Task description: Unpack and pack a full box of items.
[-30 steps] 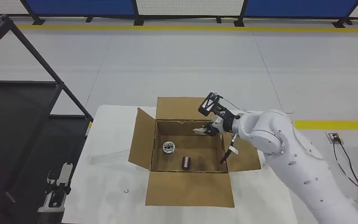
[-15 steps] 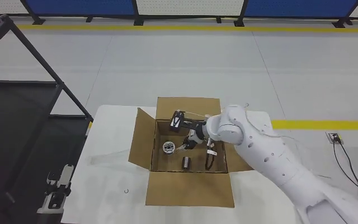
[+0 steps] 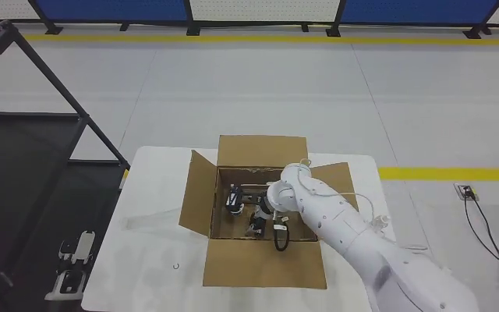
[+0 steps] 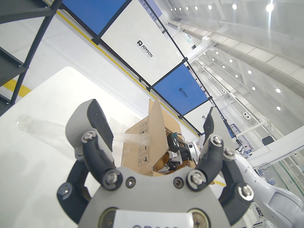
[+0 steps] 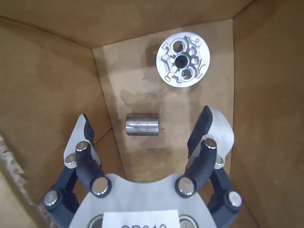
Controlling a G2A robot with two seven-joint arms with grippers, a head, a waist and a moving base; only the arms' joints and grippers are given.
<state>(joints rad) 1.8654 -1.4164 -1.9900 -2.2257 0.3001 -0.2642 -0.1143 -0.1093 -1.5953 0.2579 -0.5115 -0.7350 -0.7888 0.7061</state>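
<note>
- Hanging inside the open cardboard box [image 3: 199, 204], the right gripper [image 5: 146, 117] has its claw released, the 2 fingers spread wide and holding nothing.
- 1 short metal cylinder [image 5: 142, 124] lies on its side on the box floor; in the right wrist view it sits in line with the gap between the fingers, touching neither.
- 1 round metal disc [image 5: 182, 62] with a centre hole and cut-outs lies flat on the box floor, apart from the cylinder and close to a side wall.
- The box stands on the white table [image 3: 156, 257] with all 4 flaps folded outward.
- The left gripper [image 4: 152, 111] is low, beyond the table's left edge and well apart from the box, its claw also released and empty.
- A clear plastic strip [image 4: 35, 124] lies on the table on the box's left side.
</note>
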